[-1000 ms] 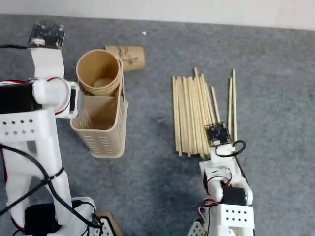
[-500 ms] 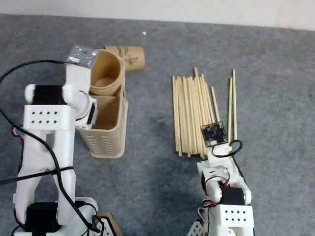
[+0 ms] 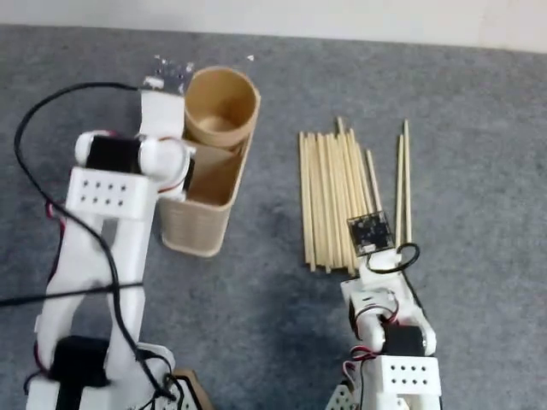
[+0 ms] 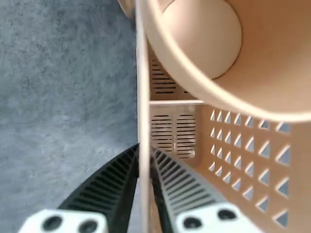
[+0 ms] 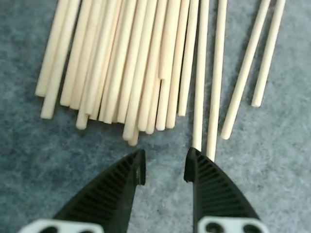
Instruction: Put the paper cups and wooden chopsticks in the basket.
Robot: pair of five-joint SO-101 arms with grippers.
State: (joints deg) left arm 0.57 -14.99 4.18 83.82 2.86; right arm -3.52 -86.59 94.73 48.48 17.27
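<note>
Left wrist view gives us the left gripper (image 4: 144,174) closed nearly flat on the thin outer wall of the basket (image 4: 142,97), one jaw outside it and one inside the compartment. That is the change. A second ago this arm stood off to the basket's left side, half a second ago it had swung in over the rim, and now it has the wall pinched. The basket has slid and turned with it, away from its old spot and closer to the chopsticks (image 3: 333,201). We judge this a repositioning step that brings the container within reach of the other arm, rather than any loading. The right gripper (image 5: 164,167) has barely shifted in that time. Its jaws stand moderately apart with nothing between them, hanging just short of the near ends of the sticks. The chopsticks lie untouched on the grey table (image 3: 282,325), so that half of the job is not yet begun. The basket is pale beige plastic with slotted and triangle-pierced walls and a divider across its middle. The paper cups (image 3: 220,102), nested and mouth up, sit in its far compartment and rise above the rim, and the near compartment looks free for the sticks.
</note>
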